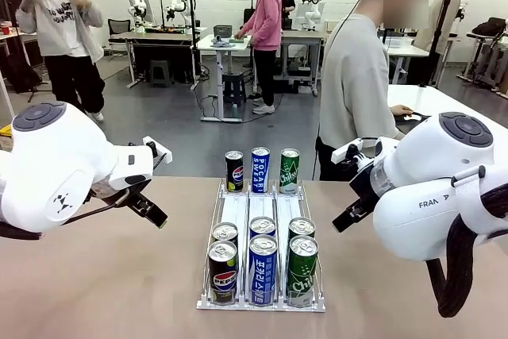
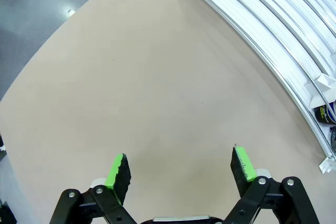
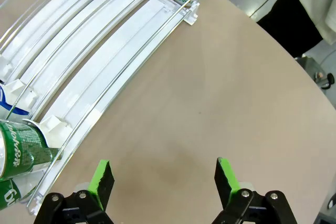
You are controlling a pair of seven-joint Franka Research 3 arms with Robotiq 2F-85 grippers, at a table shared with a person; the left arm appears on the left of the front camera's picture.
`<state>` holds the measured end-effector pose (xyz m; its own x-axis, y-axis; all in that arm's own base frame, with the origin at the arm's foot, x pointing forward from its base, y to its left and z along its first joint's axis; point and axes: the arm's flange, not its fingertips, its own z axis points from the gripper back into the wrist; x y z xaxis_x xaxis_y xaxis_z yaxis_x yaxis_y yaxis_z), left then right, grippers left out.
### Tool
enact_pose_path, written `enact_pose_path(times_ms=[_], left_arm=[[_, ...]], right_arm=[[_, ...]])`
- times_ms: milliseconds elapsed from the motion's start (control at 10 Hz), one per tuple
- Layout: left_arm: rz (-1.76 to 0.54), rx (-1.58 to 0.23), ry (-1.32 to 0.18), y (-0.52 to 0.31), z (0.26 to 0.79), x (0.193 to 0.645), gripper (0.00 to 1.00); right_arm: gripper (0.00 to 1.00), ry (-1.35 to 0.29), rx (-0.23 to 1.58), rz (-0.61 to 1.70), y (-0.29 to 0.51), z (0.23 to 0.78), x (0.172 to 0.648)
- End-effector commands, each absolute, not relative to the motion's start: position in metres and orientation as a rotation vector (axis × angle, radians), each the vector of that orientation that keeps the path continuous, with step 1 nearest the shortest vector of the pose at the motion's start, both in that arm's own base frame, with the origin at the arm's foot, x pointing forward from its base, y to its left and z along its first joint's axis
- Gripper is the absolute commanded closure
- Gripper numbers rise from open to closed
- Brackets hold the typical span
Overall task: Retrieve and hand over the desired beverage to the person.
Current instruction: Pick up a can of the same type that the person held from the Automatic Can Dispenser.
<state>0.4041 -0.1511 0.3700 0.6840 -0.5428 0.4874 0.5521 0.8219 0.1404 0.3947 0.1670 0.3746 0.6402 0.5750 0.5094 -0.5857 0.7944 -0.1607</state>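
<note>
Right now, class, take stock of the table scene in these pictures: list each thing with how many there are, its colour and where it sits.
table: 1, tan, across the foreground
can rack: 1, white, three lanes, middle of the table
Pepsi cans: 3, black, left lane; two at the near end, one at the far end
Pocari Sweat cans: 3, blue, middle lane; two near, one far
Chilsung cider cans: 3, green, right lane; two near, one far
person: 1, light grey top, at the table's far side, right of the rack
left gripper: 1, black with green pads, open, over bare table left of the rack
right gripper: 1, black with green pads, open, over bare table right of the rack
</note>
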Motion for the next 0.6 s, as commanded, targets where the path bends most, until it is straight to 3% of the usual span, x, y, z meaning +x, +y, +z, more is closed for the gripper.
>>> enact_pose_path(times_ms=[0, 200, 500], left_arm=[[-0.611, -0.019, -0.545, -0.15, 0.372, 0.404, 0.0], [-0.614, -0.018, -0.54, -0.151, 0.37, 0.404, 0.0], [-0.653, 0.03, -0.578, -0.15, 0.474, 0.384, 0.0]], right_arm=[[0.0, -0.574, 0.02, 0.661, 0.167, 0.375, 0.395], [0.0, -0.574, 0.02, 0.662, 0.167, 0.375, 0.395], [0.0, -0.712, -0.149, 0.648, 0.153, 0.489, 0.349]])
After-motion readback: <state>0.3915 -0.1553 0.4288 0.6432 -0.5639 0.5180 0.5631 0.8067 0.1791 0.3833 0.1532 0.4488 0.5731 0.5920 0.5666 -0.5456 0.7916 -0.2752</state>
